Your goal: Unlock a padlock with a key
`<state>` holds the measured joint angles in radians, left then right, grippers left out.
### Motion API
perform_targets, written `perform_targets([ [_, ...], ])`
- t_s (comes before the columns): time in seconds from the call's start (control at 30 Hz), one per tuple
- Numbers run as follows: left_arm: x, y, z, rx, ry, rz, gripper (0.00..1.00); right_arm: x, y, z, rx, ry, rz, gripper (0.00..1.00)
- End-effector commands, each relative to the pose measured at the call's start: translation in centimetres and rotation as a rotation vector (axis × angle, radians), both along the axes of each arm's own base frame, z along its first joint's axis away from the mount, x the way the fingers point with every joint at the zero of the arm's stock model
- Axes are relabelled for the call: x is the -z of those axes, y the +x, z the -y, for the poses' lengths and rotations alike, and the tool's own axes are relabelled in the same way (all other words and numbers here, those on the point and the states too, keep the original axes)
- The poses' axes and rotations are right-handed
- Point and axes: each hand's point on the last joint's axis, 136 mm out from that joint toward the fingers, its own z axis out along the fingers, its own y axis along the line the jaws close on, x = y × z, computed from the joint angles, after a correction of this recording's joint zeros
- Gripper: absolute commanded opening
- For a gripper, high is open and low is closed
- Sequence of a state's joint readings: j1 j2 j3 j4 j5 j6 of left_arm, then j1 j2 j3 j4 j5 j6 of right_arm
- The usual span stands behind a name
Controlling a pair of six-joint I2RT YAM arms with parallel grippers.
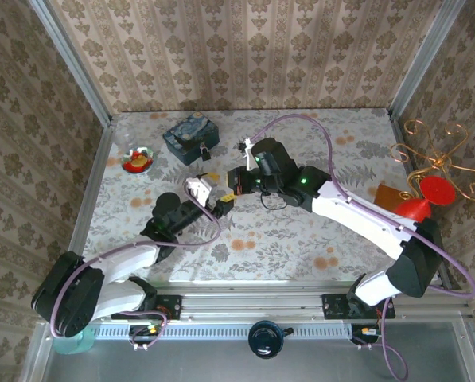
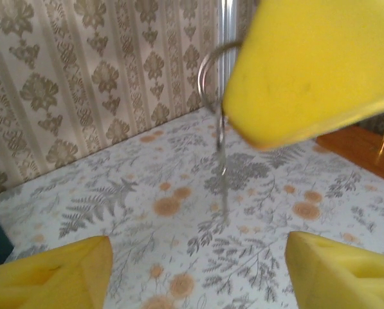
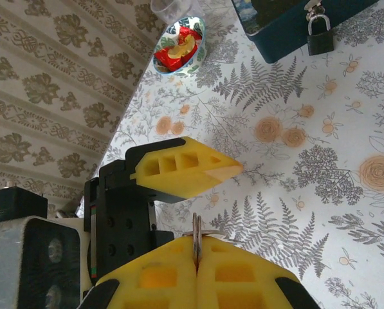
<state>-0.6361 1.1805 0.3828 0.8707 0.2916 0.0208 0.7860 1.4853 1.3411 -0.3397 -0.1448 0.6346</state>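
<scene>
Regripping the key [image 2: 222,168] is judged to be the step in hand. The right tool [image 3: 197,250] is pressed fully together on the key near its ring, with the blade dangling free below. The left tool [image 2: 195,261] is spread wide and holds nothing, its fingers set to either side of the hanging blade.

For a clean transfer, the left fingers should be closed only once the blade is centred and steady. Release by the right tool should be delayed until that grip is firm.

The padlock [image 3: 320,37] hangs from the box [image 3: 278,38] front, well apart from both tools.

Ring and blade are shown at length in the left wrist view. In the right wrist view only a thin metal edge is seen, but the padlock is plain there.
</scene>
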Motion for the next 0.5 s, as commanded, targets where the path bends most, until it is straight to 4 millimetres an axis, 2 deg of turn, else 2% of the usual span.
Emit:
perform_targets([
  [0.0, -2.6, -0.1, 0.5, 0.048, -0.027, 0.108, 0.66, -1.6, -1.2, -0.2, -0.021, 0.055, -0.017, 0.00],
  [0.1, -2.7, -0.3, 0.6, 0.069, -0.037, 0.103, 0.60, -1.7, -1.4, -0.3, -0.024, 0.070, -0.021, 0.00],
  [0.2, -2.7, -0.3, 0.6, 0.069, -0.032, 0.100, 0.47, -2.1, -1.5, -0.7, -0.041, 0.086, -0.015, 0.00],
  [0.47, -2.9, 0.0, 0.3, 0.060, -0.060, 0.081, 0.35, -2.5, -1.3, -1.1, -0.046, 0.096, -0.005, 0.00],
])
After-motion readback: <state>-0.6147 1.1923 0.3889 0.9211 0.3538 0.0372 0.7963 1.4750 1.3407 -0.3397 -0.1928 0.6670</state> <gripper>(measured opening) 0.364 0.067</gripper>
